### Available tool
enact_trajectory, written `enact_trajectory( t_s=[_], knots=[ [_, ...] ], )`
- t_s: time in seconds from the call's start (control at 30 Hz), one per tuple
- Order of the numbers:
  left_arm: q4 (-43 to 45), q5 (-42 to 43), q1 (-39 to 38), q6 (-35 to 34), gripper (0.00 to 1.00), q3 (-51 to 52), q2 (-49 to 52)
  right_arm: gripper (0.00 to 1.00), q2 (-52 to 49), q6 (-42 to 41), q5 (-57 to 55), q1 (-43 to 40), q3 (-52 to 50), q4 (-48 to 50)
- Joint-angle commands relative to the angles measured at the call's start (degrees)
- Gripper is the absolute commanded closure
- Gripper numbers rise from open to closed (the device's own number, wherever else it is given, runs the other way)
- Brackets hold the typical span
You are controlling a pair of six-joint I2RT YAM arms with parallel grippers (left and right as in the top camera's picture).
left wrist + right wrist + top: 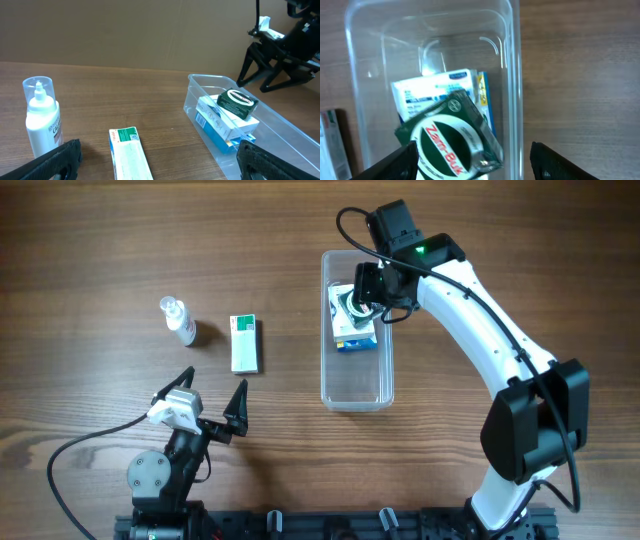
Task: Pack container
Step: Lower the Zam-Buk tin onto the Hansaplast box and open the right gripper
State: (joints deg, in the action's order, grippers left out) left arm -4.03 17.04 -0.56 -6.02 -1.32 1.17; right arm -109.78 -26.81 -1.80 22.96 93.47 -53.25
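Where the container (356, 385) stands, right of centre on the table (100, 260), its long axis runs away from the robot base. A white box (427, 87) with blue edging lies in its far half. A dark green box (450, 142) marked "Zam-Buk" rests on top of the white box, skewed to it. The container's near half holds nothing.

The right gripper (474, 147) hangs above these two boxes with its fingers spread wide. It grasps nothing and is clear of the green box.

The left gripper (215, 380) is raised near the base at the table's left. Its fingers are also wide apart and hold nothing.

Ahead of the left gripper, a green-and-white carton (244, 343) lies flat on the table. A small white bottle (179, 320) is just to the carton's left. Both are well apart from the container, and neither gripper touches them.
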Motion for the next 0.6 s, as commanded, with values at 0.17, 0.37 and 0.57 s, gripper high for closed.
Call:
enact_trajectory(
  t_s=[0.17,0.37,0.57],
  knots=[
    [0.09,-0.15,0.46,1.31,0.0,0.39,-0.35,0.25,-0.48,6.16,3.19,0.35,-0.07,1.29],
    [0.09,-0.15,0.46,1.31,0.0,0.39,-0.35,0.28,-0.55,17.84,6.34,0.35,-0.07,2.05],
    [0.09,-0.15,0.46,1.31,0.0,0.39,-0.35,0.71,-0.66,17.79,6.82,0.35,-0.07,5.14]
  ],
)
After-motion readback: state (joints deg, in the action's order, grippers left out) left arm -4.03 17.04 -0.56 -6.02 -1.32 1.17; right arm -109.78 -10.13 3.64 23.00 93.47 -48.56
